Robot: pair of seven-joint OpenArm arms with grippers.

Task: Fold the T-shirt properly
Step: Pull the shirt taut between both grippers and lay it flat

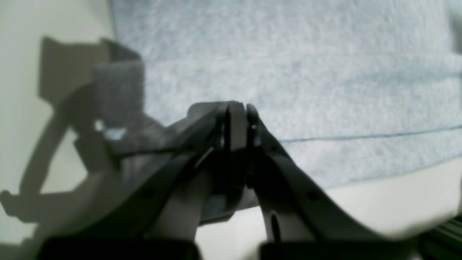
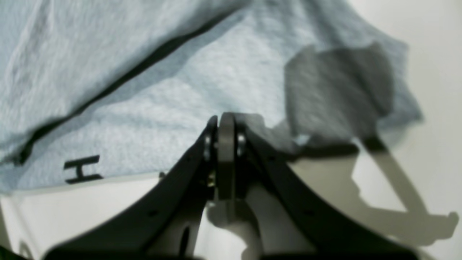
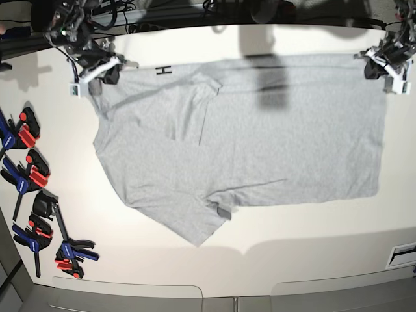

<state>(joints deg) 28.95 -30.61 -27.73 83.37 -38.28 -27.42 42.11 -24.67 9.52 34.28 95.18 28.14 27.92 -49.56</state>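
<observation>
Grey cotton of the T-shirt [image 3: 247,136] lies spread on the white table [image 3: 292,240], long axis left to right across the frame, and we pinch its top edge, left claw [image 3: 388,65] upper right, right claw [image 3: 97,70] upper left, both closed on fabric.

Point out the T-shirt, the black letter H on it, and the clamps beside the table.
T-shirt [image 3: 273,136]: base view, middle of the plain grey body.
Letter H [image 2: 82,169]: right wrist view, its crossbar, near the shirt's edge.
Clamps [image 3: 32,175]: base view, one red-and-black grip.
</observation>
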